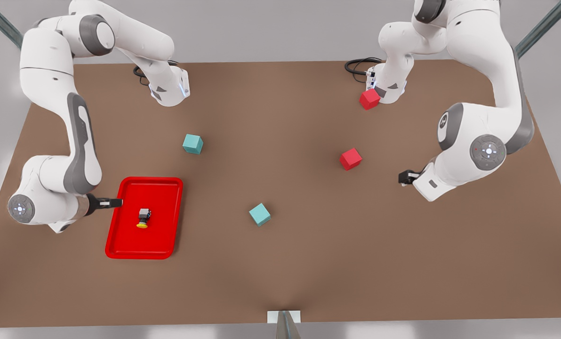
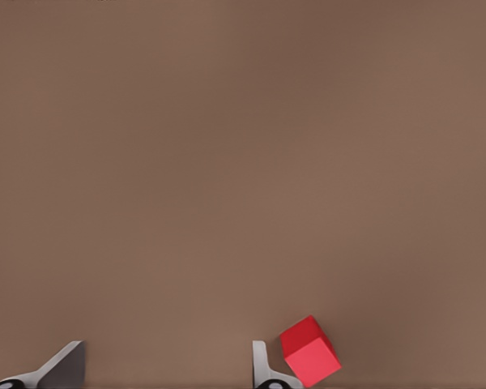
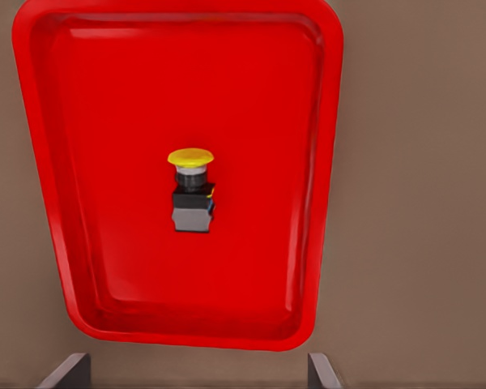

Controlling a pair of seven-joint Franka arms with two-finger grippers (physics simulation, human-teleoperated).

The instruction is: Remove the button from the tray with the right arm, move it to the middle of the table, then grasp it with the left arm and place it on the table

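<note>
The button (image 3: 192,193) lies in the tray (image 3: 324,162) (yellow cap sideways) — the right gripper (image 3: 196,381) hovers above, fingers spread; the left gripper (image 2: 164,374), spread too, waits beside a red cube (image 2: 309,351).

table (image 1: 308,263) | tray (image 1: 120,245) | teal cubes (image 1: 193,143) | red cubes (image 1: 350,158)

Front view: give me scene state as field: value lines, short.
button: lying on its side in tray, untouched
right gripper: open, over tray edge at the front view's left
left gripper: open, at the front view's right, near a red cube
teal cubes: two on table
red cubes: two on table
</note>
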